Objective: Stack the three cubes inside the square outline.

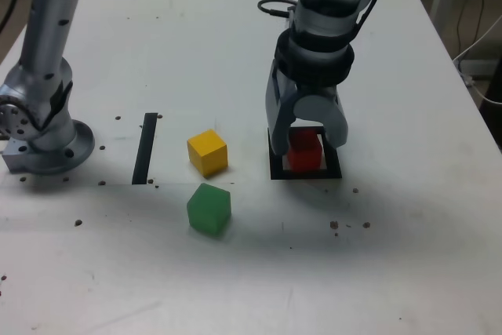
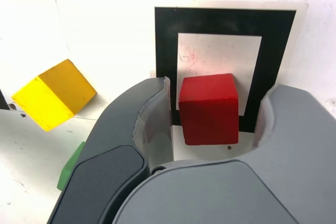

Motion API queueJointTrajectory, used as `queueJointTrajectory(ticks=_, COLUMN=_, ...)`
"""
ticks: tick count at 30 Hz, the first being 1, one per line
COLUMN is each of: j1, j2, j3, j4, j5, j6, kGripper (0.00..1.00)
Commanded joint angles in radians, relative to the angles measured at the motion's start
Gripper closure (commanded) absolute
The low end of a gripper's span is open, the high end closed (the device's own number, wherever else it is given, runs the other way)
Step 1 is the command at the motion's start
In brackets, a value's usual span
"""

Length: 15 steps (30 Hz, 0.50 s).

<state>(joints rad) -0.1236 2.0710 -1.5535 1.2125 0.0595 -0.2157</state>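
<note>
Red cube [image 2: 209, 107] sits w/in square outline [image 2: 166, 40], gripper [image 2: 212, 111] jaws apart.

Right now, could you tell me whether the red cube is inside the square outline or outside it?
Inside. The red cube sits on the white centre of the square outline, its near edge overlapping the black border in the wrist view.
</note>
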Motion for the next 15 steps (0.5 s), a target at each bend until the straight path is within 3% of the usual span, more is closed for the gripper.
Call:
queueJointTrajectory(ticks=1, j1=0.002, j2=-0.021, j3=-0.005, j4=0.009, j5=0.004, j6=-0.002, kGripper=0.01)
queueJointTrajectory(ticks=8, j1=-0.001, j2=-0.105, j3=0.015, j4=0.054, j5=0.013, j6=0.007, kGripper=0.0)
queueJointTrajectory(ticks=15, j1=-0.001, j2=-0.24, j3=0.114, j4=0.076, j5=-0.014, j6=-0.05, kGripper=0.01)
